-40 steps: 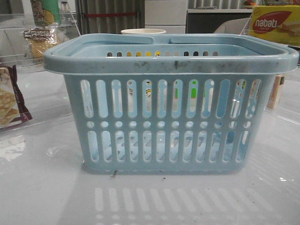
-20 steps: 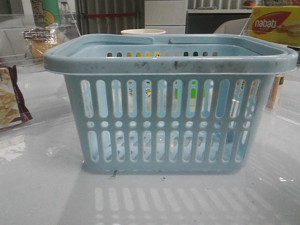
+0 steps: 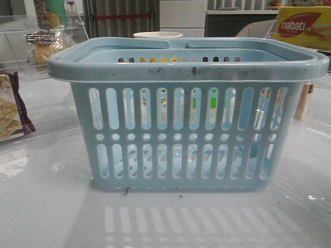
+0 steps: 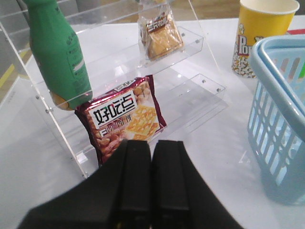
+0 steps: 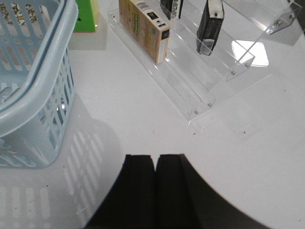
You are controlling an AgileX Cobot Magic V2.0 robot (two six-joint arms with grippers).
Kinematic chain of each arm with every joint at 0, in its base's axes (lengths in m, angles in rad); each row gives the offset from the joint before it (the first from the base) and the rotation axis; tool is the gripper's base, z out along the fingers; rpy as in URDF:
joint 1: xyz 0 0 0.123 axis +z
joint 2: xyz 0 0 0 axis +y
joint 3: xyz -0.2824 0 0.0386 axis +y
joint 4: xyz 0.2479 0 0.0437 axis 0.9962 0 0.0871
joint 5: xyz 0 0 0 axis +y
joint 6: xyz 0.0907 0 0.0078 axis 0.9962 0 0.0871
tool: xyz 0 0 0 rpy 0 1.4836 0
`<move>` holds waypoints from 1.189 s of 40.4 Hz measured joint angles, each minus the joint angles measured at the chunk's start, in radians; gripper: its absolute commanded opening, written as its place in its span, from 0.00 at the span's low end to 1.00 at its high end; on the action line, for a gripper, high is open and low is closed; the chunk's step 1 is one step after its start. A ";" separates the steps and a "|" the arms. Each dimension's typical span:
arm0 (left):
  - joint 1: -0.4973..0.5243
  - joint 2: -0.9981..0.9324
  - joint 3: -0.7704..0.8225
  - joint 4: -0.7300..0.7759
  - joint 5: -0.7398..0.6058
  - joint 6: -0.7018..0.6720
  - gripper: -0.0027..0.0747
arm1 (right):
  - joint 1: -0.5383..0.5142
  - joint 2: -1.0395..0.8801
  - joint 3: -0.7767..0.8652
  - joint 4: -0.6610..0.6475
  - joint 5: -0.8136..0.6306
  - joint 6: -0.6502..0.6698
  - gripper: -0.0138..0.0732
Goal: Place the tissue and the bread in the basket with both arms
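On the glossy white table [image 3: 46, 206], the light-blue basket [image 3: 186, 129] stands upright at centre. To its left, the bread [image 4: 159, 36] sits on an upper step of a clear acrylic rack [image 4: 190, 86], above a red snack packet [image 4: 125, 119] and beside a green bottle [image 4: 57, 52]. Across the basket, the black tissue [image 5: 210, 24] rests on another clear stand [image 5: 205, 95] near a beige box [image 5: 143, 28]. Left gripper [image 4: 151, 181] and right gripper [image 5: 155, 191] hover with fingers pressed together, holding nothing.
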 measured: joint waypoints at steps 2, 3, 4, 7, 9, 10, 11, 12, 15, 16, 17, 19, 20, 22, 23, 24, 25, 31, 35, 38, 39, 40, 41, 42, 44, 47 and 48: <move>0.000 0.013 0.000 0.000 0.010 0.000 0.15 | 0.000 0.009 0.000 0.000 0.000 0.000 0.22; 0.000 0.021 0.000 0.000 0.012 0.000 0.16 | 0.000 0.016 0.000 0.000 0.000 0.000 0.22; 0.000 0.024 0.002 0.000 0.018 0.000 0.17 | 0.000 0.018 0.000 0.000 0.000 0.000 0.23; 0.000 0.043 0.002 0.000 0.035 0.000 0.26 | 0.000 0.026 0.000 0.000 0.004 0.000 0.26; 0.000 0.051 0.002 0.000 0.047 0.000 0.37 | 0.000 0.031 0.000 0.000 0.009 0.000 0.33; 0.000 0.057 0.002 0.000 0.050 0.000 0.45 | 0.000 0.035 0.000 0.000 0.011 0.000 0.39; 0.000 0.060 0.002 0.000 0.050 0.000 0.52 | 0.000 0.039 0.000 0.000 0.013 0.000 0.44; 0.000 0.063 0.002 0.000 0.051 0.000 0.57 | 0.000 0.041 -0.002 0.000 0.015 0.000 0.51; 0.000 0.068 0.004 0.000 0.051 0.000 0.69 | 0.000 0.056 -0.002 0.000 0.017 0.000 0.66; 0.000 0.068 0.004 0.000 0.051 0.000 0.70 | 0.000 0.062 -0.002 0.000 0.017 0.000 0.71; 0.000 0.068 0.004 0.000 0.051 0.000 0.71 | 0.000 0.065 -0.002 0.000 0.017 0.000 0.73; 0.000 0.068 0.004 0.000 0.051 0.000 0.70 | 0.000 0.077 -0.002 0.000 0.015 0.000 0.76; 0.000 0.068 0.004 0.000 0.051 0.000 0.69 | 0.000 0.083 -0.002 0.000 0.012 0.000 0.76; 0.000 0.068 0.004 0.000 0.051 0.000 0.68 | 0.000 0.093 -0.002 0.000 0.000 0.000 0.75; 0.000 0.068 0.004 0.000 0.051 0.000 0.67 | 0.000 0.103 -0.002 0.000 -0.006 0.000 0.75; 0.000 0.068 0.004 0.000 0.051 0.000 0.67 | 0.000 0.108 -0.002 0.000 -0.013 0.000 0.75; 0.000 0.068 0.004 0.000 0.051 0.000 0.66 | 0.000 0.118 -0.004 0.000 -0.021 0.000 0.75; 0.000 0.068 0.004 0.000 0.051 0.000 0.62 | -0.024 0.206 -0.055 0.007 -0.028 0.000 0.75; 0.000 0.068 0.004 0.000 0.051 0.000 0.61 | -0.065 0.294 -0.124 0.007 -0.028 0.000 0.75; 0.000 0.068 0.004 0.000 0.051 0.000 0.59 | -0.102 0.368 -0.180 0.007 -0.032 0.000 0.75; 0.000 0.068 0.004 0.000 0.051 0.000 0.59 | -0.116 0.399 -0.198 0.007 -0.034 0.000 0.75; 0.000 0.068 0.004 0.000 0.051 0.000 0.58 | -0.129 0.422 -0.222 0.007 -0.037 0.000 0.75; 0.000 0.068 0.004 0.000 0.051 0.000 0.57 | -0.135 0.445 -0.240 0.007 -0.039 0.000 0.75; 0.000 0.068 0.004 0.000 0.051 0.000 0.57 | -0.146 0.477 -0.259 0.007 -0.043 0.000 0.75; 0.000 0.068 0.004 0.000 0.051 0.000 0.56 | -0.161 0.531 -0.303 0.007 -0.050 0.000 0.75; 0.000 0.068 0.004 0.000 0.051 0.000 0.55 | -0.174 0.611 -0.363 0.007 -0.063 0.000 0.75; 0.000 0.068 0.004 0.000 0.051 0.000 0.54 | -0.176 0.635 -0.387 0.007 -0.071 0.000 0.75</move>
